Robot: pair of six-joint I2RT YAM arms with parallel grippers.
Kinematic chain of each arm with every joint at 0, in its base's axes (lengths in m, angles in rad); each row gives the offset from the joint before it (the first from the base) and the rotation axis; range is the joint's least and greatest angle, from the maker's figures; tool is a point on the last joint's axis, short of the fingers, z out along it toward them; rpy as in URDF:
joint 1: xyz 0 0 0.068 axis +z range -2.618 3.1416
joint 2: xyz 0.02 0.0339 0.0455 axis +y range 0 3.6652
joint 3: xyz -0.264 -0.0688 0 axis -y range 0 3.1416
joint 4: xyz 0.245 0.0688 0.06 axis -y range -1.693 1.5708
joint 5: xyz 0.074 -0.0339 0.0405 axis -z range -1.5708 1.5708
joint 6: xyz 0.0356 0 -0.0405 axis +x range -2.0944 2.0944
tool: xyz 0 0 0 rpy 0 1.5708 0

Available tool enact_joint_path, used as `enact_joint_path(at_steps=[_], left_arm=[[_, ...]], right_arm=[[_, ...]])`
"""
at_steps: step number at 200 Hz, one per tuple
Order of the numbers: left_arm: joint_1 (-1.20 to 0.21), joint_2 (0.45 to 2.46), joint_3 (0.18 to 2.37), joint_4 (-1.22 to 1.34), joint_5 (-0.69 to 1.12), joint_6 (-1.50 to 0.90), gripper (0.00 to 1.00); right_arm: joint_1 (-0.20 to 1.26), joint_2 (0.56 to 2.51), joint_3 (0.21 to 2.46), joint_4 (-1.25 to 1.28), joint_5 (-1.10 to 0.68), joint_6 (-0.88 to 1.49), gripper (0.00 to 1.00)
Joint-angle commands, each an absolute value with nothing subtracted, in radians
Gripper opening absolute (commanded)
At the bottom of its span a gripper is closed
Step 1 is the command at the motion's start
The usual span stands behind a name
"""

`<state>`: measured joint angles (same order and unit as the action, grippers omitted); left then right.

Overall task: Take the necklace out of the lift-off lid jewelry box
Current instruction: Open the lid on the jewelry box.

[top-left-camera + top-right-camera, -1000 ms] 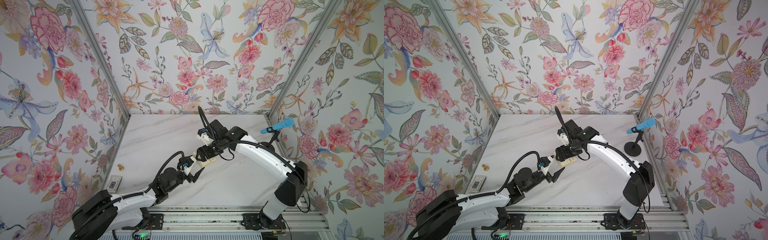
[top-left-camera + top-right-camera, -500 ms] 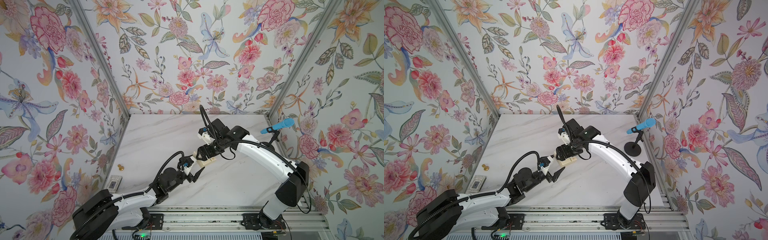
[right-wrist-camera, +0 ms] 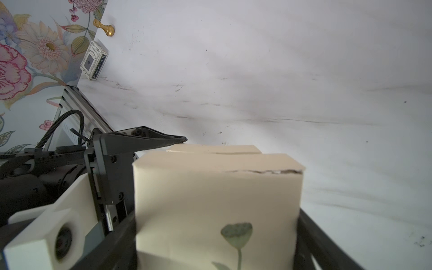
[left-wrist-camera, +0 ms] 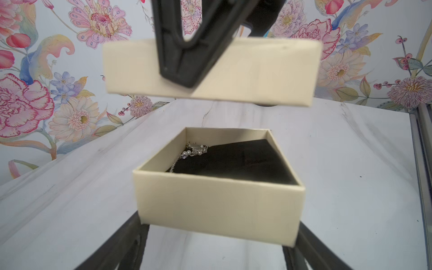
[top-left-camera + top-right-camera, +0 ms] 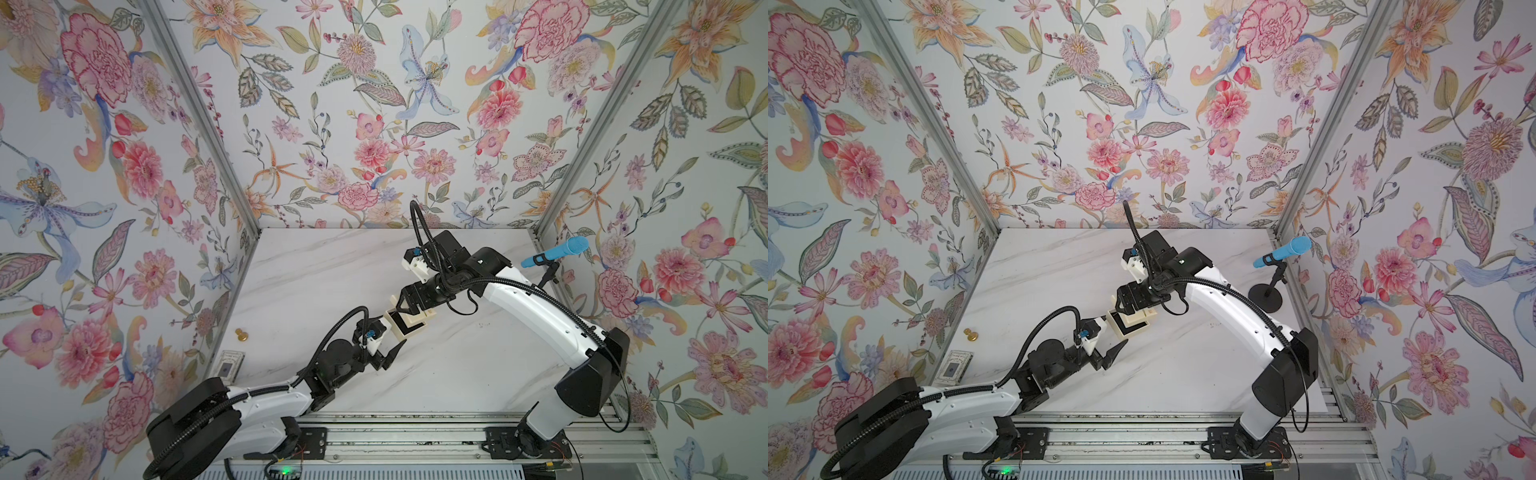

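Left wrist: left tool [image 5: 394,331] pinches box [image 4: 219,210] holding necklace [image 4: 195,149]; right tool [image 5: 409,307] pinches lid [image 4: 257,70].

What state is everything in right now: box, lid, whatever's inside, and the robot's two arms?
box base: open, upright.
lid: off, held above the box base.
necklace: bunched in a corner inside, untouched.
right end effector: shut on the lid.
left end effector: shut on the box base.

Cream jewelry box [image 4: 219,205] open, lid [image 4: 257,70] raised above, silvery necklace [image 4: 195,150] bunched in corner
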<state>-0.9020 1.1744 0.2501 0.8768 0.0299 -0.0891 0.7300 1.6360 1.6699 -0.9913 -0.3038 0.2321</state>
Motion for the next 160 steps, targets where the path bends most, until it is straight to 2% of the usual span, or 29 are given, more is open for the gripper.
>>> enact_joint_path(at_steps=[1, 25, 50, 90, 160], left_arm=[[-0.890, 1.172, 0.238, 0.905, 0.032, -0.078, 0.81], [-0.890, 1.160, 0.225, 0.916, 0.032, -0.079, 0.81], [-0.891, 1.142, 0.203, 0.939, 0.035, -0.086, 0.81], [-0.891, 1.123, 0.175, 0.976, 0.035, -0.092, 0.81], [-0.892, 1.119, 0.176, 0.966, 0.031, -0.089, 0.81]], right_arm=[[0.702, 1.602, 1.694, -0.999, -0.297, 0.235, 0.82], [0.656, 1.603, 1.663, -0.999, -0.280, 0.219, 0.83], [0.548, 1.626, 1.601, -0.969, -0.232, 0.195, 0.82], [0.433, 1.681, 1.447, -0.800, -0.161, 0.222, 0.83], [0.394, 1.907, 1.340, -0.633, -0.041, 0.238, 0.82]])
